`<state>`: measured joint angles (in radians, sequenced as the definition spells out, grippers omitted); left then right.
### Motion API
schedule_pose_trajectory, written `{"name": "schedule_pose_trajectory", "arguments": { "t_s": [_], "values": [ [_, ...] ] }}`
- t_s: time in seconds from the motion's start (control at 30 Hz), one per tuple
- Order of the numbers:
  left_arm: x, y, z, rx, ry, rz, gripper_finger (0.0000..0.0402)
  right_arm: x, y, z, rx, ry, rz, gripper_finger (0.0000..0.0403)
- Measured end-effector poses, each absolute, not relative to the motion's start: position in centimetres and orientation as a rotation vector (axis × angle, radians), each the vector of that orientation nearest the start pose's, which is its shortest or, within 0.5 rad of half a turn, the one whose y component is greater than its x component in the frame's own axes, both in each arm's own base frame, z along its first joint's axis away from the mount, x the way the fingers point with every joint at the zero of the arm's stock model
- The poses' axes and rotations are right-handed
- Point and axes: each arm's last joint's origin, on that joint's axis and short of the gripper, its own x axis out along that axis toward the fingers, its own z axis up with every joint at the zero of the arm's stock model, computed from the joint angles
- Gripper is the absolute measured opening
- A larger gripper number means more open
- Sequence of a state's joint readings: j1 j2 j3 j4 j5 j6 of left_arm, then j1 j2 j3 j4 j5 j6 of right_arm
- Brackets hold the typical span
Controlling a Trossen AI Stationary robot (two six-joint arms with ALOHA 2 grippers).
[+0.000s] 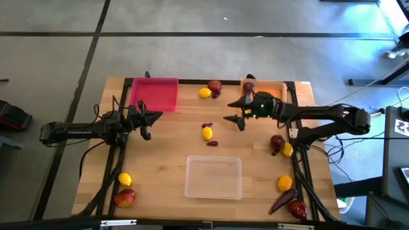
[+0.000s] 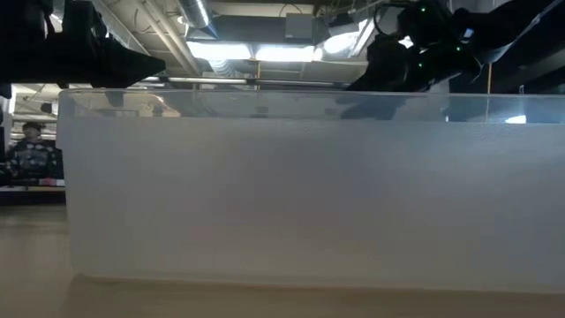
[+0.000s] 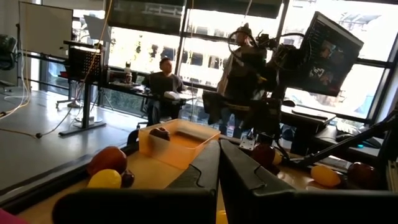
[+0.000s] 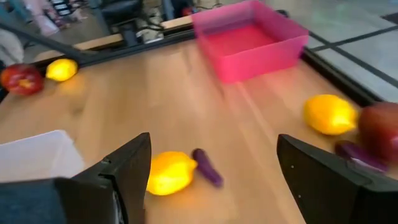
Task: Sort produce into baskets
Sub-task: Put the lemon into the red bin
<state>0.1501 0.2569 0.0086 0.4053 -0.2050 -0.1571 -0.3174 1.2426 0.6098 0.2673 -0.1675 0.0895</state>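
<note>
- Right tool [image 1: 234,119] wide open, empty, hovering mid-desk just beside orange tray [image 1: 276,87], probably lining up on lemon [image 4: 169,173] and small pod [image 4: 207,167] below.
- Left tool [image 1: 152,119] by pink tray [image 1: 154,93], fingers [image 3: 249,180] nearly together, nothing held; waiting.
- Clear tray [image 1: 213,177] at front, empty.
- Rest of produce scattered along desk [image 1: 166,160] edges, unsorted; one dark piece already in orange tray.
</note>
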Motion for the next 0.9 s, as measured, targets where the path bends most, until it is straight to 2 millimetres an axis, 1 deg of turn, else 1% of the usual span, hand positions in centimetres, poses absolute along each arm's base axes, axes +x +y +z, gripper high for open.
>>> {"name": "schedule_pose_trajectory", "arguments": {
  "t_s": [0.13,0.23,0.33,0.5,0.67,0.77,0.9],
  "values": [
    [11.0,2.3,18.4,-0.126,-0.180,0.344,0.0008,25.6,-6.4,21.6,0.171,0.351,-0.111,0.0309],
    [11.0,2.3,18.4,-0.121,-0.179,0.344,0.0027,26.4,-5.7,21.0,0.170,0.357,-0.082,0.0309],
    [11.0,2.2,18.3,-0.124,-0.177,0.319,0.0065,27.0,-5.0,20.2,0.183,0.371,-0.056,0.0309],
    [11.0,2.2,18.3,-0.142,-0.179,0.309,0.0145,27.8,-4.2,19.4,0.181,0.373,-0.050,0.0309],
    [11.3,2.2,18.7,-0.154,-0.156,0.294,0.0219,27.9,-4.1,19.2,0.172,0.379,-0.081,0.0309],
    [11.9,2.2,19.2,-0.154,-0.121,0.296,0.0248,27.9,-4.1,19.2,0.172,0.378,-0.085,0.0309],
    [13.3,2.5,20.0,-0.166,-0.053,0.302,0.0261,27.9,-4.1,19.2,0.172,0.379,-0.087,0.0309]
  ]
}}
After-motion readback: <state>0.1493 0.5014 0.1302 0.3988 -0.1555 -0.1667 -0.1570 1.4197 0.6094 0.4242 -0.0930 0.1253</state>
